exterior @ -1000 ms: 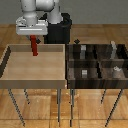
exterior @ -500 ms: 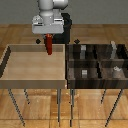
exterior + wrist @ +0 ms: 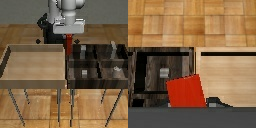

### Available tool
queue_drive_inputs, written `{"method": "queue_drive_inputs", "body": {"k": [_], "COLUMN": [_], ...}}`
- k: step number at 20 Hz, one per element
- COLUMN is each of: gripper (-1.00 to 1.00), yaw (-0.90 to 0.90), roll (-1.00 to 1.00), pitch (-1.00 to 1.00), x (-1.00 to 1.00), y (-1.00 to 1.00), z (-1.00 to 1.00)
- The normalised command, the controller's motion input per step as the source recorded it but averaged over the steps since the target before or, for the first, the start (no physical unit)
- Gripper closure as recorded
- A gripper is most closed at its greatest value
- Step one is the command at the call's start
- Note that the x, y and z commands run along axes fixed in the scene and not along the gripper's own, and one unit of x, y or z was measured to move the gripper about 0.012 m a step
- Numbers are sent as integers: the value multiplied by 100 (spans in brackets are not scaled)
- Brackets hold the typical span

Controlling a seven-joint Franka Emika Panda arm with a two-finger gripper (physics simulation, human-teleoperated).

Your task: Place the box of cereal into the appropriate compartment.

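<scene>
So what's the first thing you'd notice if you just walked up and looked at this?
The bright red box of cereal jumps out first, hanging in the robot's claw above the line where the two trays meet. On the exterior view's left sits a big light wooden tray, and on its right a dark tray split into compartments with small grey blocks inside.

The box of cereal (image 3: 69, 43) looks like plain matt red card, no print legible on it. The open tray (image 3: 34, 79) is pale wood — smooth, unvarnished in look. The compartment tray (image 3: 95, 82) is dark, streaked wood grain. Thin metal-looking legs (image 3: 60, 105) carry both. The floor (image 3: 192, 22) is warm parquet — faintly glossy. The arm's casing (image 3: 67, 12) looks like smooth white plastic.
</scene>
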Motion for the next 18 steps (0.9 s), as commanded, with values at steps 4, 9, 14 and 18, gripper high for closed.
{"method": "queue_drive_inputs", "body": {"k": [4, 9, 14, 18], "gripper": [100, 100, 100, 100], "yaw": [0, 0, 0, 0], "roll": [0, 0, 0, 0], "pitch": [0, 0, 0, 0], "x": [0, 0, 0, 0], "y": [50, 20, 80, 100], "z": [25, 0, 0, 0]}}
